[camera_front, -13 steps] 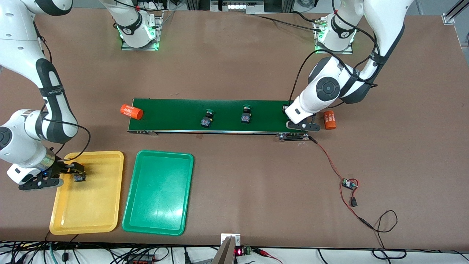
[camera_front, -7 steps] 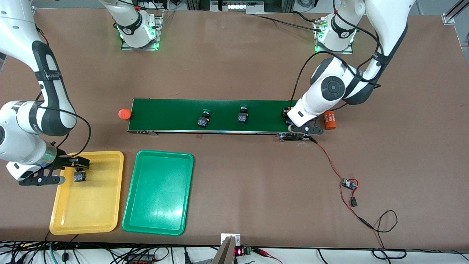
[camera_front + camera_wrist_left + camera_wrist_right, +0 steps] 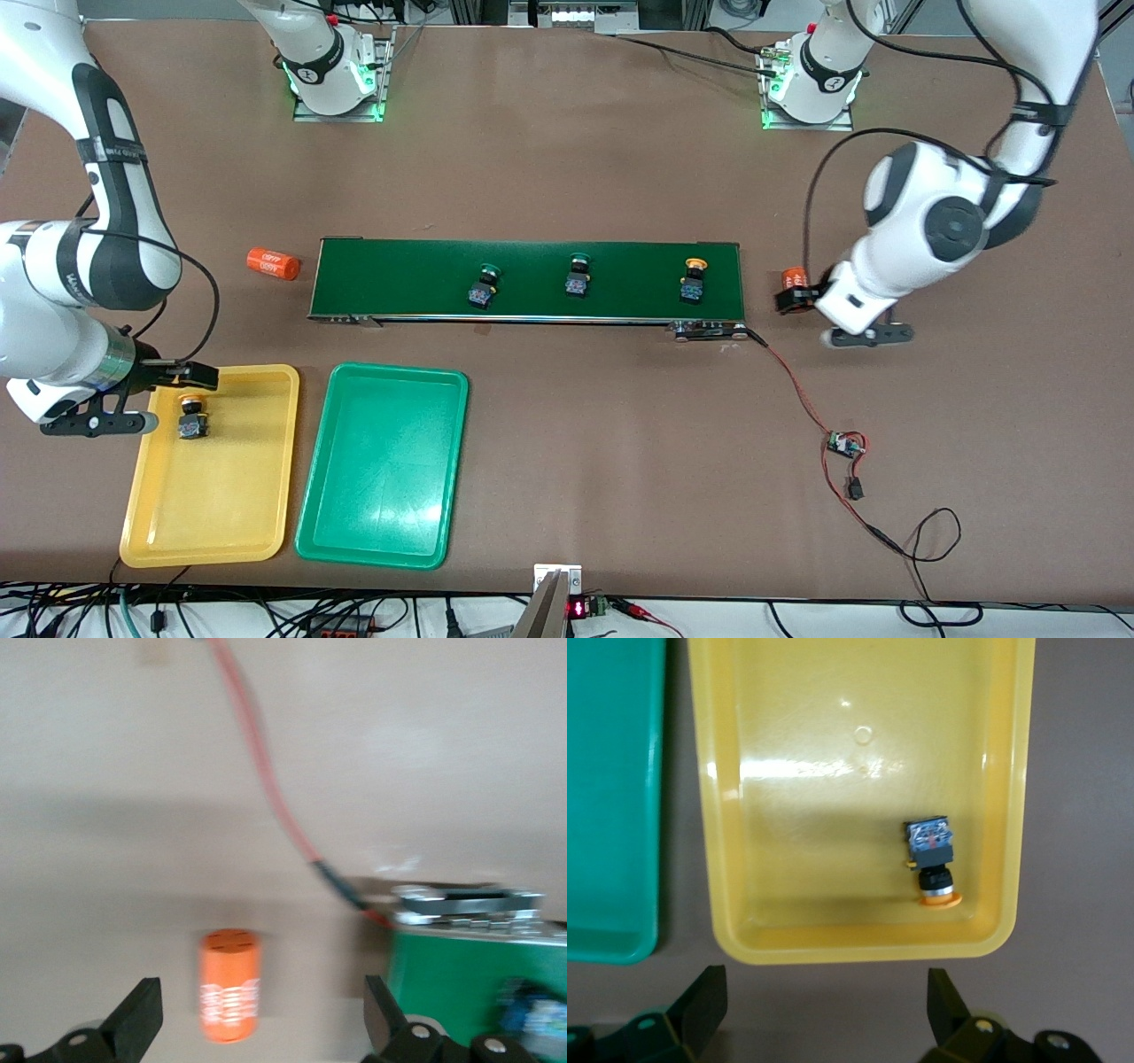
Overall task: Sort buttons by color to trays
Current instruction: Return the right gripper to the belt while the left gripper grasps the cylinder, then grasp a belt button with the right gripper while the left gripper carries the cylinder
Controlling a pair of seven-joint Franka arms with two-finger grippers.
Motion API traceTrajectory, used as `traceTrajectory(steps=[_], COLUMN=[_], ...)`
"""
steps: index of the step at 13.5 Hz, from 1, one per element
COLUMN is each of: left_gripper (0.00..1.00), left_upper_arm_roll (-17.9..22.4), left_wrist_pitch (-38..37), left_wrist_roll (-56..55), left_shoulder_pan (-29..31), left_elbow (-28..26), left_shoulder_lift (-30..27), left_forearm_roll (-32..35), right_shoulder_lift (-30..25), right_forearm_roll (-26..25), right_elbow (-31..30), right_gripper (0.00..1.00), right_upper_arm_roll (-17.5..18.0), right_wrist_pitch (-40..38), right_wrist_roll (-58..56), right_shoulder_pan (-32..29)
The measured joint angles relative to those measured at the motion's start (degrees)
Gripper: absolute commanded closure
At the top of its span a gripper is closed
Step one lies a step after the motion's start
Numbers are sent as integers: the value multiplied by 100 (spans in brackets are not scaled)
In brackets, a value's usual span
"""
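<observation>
R arm bends down at its end of the worktop, right end effector (image 3: pixel 182 377) over the edge of the yellow tray (image 3: pixel 257 496), fingers (image 3: pixel 700 1001) spread apart w/ nothing between them. One yellow-orange button (image 3: pixel 190 418) lies in that tray near the corner farthest from the front camera; 1 s ago the R fingers were still down at it, since lifted off. L arm hangs low past the conveyor belt (image 3: pixel 425 275), left end effector (image 3: pixel 797 297) over the orange cylinder (image 3: pixel 791 285) lying on the worktop, fingers (image 3: pixel 137 1023) wide apart astride it, not touching; 1 s ago it was over the belt's end, now pulled clear, leaving a second yellow-orange button (image 3: pixel 692 282) on the belt. Two green buttons, one (image 3: pixel 482 287) nearer the R arm's end, the other (image 3: pixel 577 276) mid-belt, have shifted along the belt. Another orange cylinder (image 3: pixel 273 263) rolled away from the belt's end. Green tray (image 3: pixel 354 540) beside the yellow one holds nothing. Brown worktop; red wire (image 3: pixel 797 390) runs from the belt to a small circuit board (image 3: pixel 846 445).
</observation>
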Motion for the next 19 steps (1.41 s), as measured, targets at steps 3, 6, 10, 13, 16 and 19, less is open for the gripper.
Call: traceTrajectory(steps=[3, 6, 10, 13, 16, 19], left_gripper=[0, 0, 0, 0, 0, 0], left_upper_arm_roll=[7, -10, -22, -24, -24, -24], left_wrist_pitch=[-21, -22, -20, -11, 21, 118], left_wrist_roll=[286, 325, 489, 524, 535, 538], left_shoulder_pan=[418, 453, 452, 453, 453, 453], left_elbow=[-241, -402, -513, -577, -581, -583], left_shoulder_lift=[38, 162, 362, 505, 681, 853], left_forearm_roll=[0, 0, 0, 0, 0, 0], right_shoulder_lift=[-405, -825, -1488, -2253, -2839, -2987], right_forearm_roll=[331, 776, 1063, 1360, 1430, 1432], right_elbow=[-3, -64, -661, -1530, -2436, -3031], right_gripper=[0, 0, 0, 0, 0, 0], right_upper_arm_roll=[4, 4, 12, 54, 396, 1036], right_wrist_pitch=[-617, -1153, -1327, -1175, -649, -140], right_wrist_roll=[207, 297, 819, 1501, 2225, 2634], right_shoulder_pan=[224, 290, 412, 728, 788, 791])
